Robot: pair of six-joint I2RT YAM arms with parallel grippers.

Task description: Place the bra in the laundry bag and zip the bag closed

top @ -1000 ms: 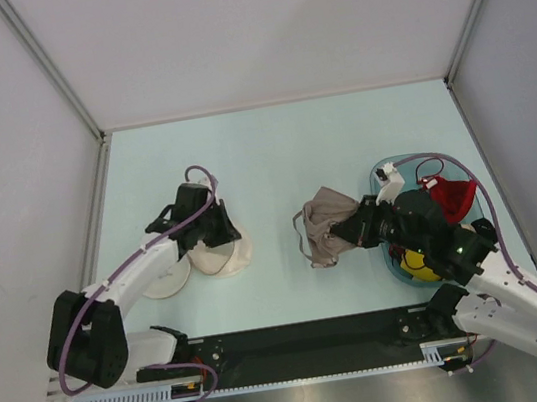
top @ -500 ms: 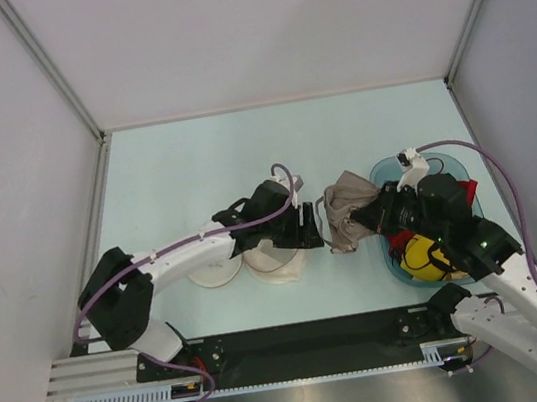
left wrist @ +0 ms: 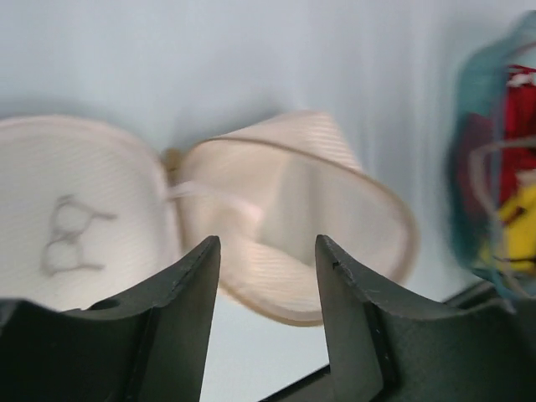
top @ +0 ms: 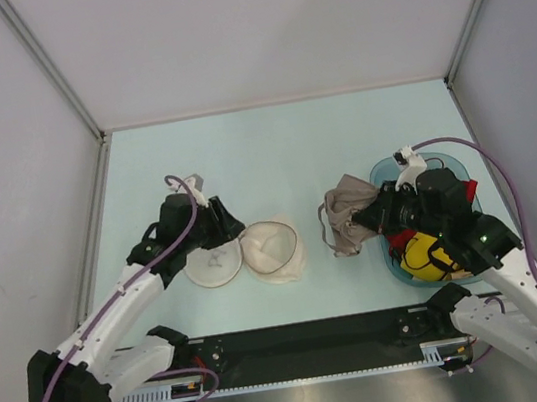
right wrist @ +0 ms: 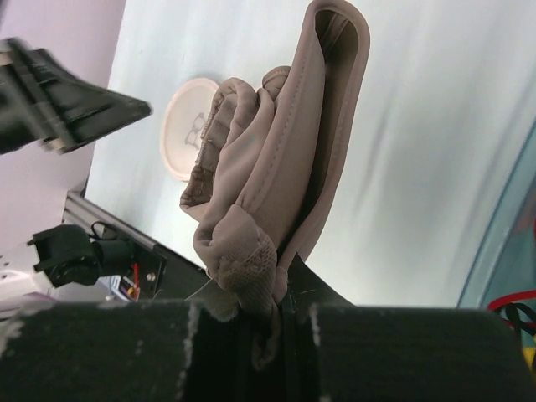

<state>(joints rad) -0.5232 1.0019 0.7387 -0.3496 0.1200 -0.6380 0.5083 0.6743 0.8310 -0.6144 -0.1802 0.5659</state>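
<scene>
The cream-white laundry bag (top: 273,251) lies unzipped on the table. Its two round halves are spread side by side, the logo half (top: 215,267) on the left. My left gripper (top: 213,224) hovers just behind the left half. In the left wrist view its fingers (left wrist: 268,244) stand open and empty above the bag (left wrist: 293,209). The taupe bra (top: 349,214) hangs bunched to the right of the bag. My right gripper (top: 377,217) is shut on it. In the right wrist view the bra (right wrist: 285,142) is pinched at its lower end between the jaws (right wrist: 280,306).
A translucent teal basket (top: 383,172) stands at the right under my right arm, holding a red garment (top: 466,194) and a yellow-and-black one (top: 420,255). Grey walls enclose the table on three sides. A black rail (top: 309,338) runs along the near edge.
My left gripper dragged the bag to the right, opened, let it go and drew back left. The right gripper carried the bra slightly right and up.
</scene>
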